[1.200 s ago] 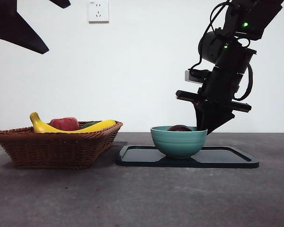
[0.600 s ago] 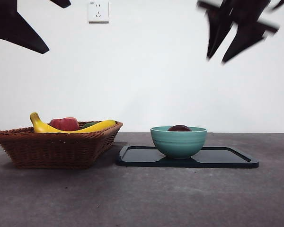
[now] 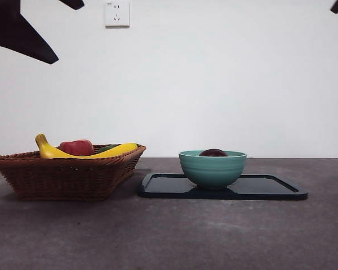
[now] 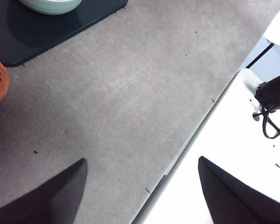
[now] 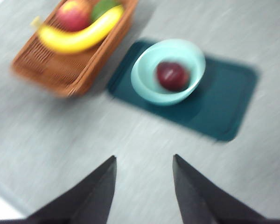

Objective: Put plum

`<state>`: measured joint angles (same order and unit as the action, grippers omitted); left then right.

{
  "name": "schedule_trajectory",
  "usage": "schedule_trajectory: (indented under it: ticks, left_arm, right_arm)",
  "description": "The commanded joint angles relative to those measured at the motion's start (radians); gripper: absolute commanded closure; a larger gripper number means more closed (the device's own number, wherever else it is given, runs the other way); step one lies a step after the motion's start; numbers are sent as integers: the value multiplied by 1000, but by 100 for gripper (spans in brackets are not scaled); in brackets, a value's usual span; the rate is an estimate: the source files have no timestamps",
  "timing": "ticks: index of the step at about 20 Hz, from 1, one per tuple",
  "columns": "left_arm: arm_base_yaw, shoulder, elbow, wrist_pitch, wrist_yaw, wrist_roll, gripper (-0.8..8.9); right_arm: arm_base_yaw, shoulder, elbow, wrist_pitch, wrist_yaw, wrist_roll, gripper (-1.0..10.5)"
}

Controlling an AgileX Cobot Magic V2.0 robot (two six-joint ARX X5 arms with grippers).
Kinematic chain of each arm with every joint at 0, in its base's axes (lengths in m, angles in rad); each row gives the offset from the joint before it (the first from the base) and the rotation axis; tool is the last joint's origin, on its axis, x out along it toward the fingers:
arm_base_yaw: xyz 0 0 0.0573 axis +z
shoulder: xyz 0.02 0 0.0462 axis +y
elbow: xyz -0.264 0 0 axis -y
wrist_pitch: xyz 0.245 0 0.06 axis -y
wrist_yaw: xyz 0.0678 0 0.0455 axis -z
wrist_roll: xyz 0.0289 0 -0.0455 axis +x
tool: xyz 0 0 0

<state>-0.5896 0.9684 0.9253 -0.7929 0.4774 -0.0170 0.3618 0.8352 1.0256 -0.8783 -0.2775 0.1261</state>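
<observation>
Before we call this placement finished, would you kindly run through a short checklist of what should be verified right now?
1. Plum lies inside the bowl: ok.
2. Bowl stands upright on the dark tray: ok.
3. Right pincer is open, holds nothing and is high above the table: ok.
4. Left pincer is open and empty, off to the side over the table's edge: ok.
5. Basket holds the banana and apple, none spilled: ok.
6. Plum settled and not rolling: ok.
</observation>
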Motion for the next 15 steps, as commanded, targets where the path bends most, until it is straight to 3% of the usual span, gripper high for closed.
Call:
schedule_trajectory:
  ticks: [1,6,15]
  left_arm:
    - [-6,5,10,6,6,2,439]
    - [-6,5,10,6,6,1,439]
    - [-6,5,10,7,6,1,439]
  right_arm:
    - [16,-69,-66,10,-34,1,753]
    - [22,-181,-189,10,-97,21,753]
    - [22,-184,-195,11,-98,23,753]
